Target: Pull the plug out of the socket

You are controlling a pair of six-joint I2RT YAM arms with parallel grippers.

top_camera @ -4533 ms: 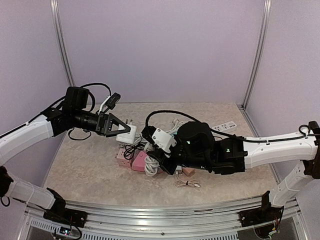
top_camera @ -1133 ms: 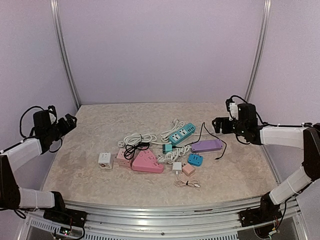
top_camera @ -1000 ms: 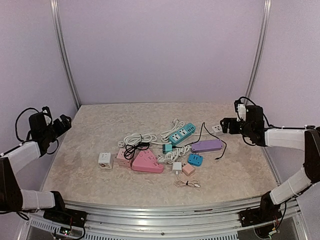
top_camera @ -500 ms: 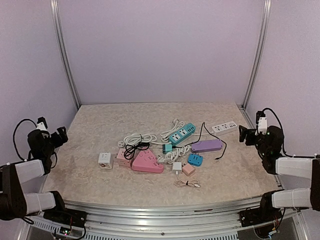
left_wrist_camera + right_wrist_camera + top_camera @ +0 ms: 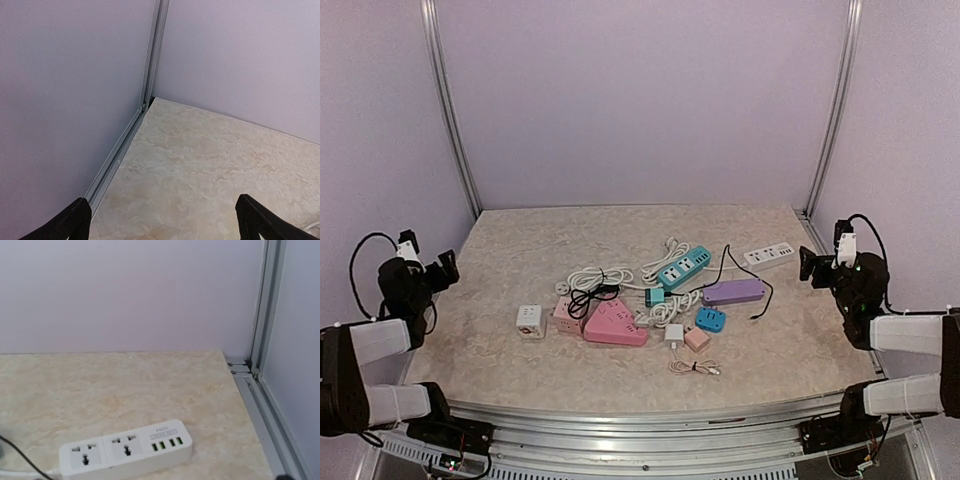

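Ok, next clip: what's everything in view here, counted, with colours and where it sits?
white strip: one, white, far right
teal strip: one, teal, centre back
purple strip: one, purple, right of centre
triangular socket: one, pink, centre front
cube socket: one, pink, at the triangle's left
cube adapter: one, white, leftmost, apart
small adapters: four, teal, blue, white, pink, mid-cluster
cables: several, white, black, beige, through the cluster
table: one, beige marbled
left arm: jaws open, empty, left edge
right arm: jaws open, empty, right edge
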